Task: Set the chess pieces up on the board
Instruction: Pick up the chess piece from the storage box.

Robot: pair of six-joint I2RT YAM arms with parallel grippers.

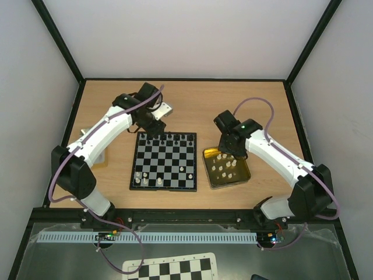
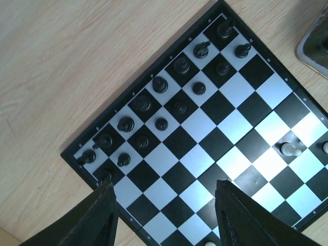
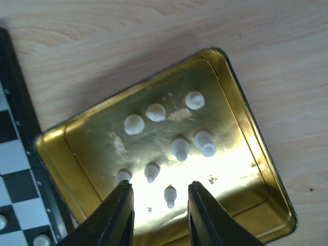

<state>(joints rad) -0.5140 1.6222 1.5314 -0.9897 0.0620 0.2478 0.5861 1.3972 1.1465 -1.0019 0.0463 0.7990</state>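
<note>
The board (image 1: 165,161) is lying flat on the table (image 1: 245,99), in the middle of the top view. It is square, so no side is longer, and its sides are running straight with the frame edges. The squares are black and pale, with a thin black frame around them. The black pieces (image 2: 160,84) are standing in two rows along the board's upper edge. A few white pieces (image 1: 160,182) are standing near its lower edge.

A gold tin (image 3: 233,97) is sitting just right of the board. In the right wrist view, eight white pieces are showing inside it, and they seem to be standing up.

The left gripper (image 2: 165,185) is hanging over the board's upper left corner, its fingers (image 2: 97,220) apart and holding nothing. The right gripper (image 3: 161,187) is hanging over the tin, its fingers apart too. One small white piece is showing in the gap between them, but the fingers are not touching it.
</note>
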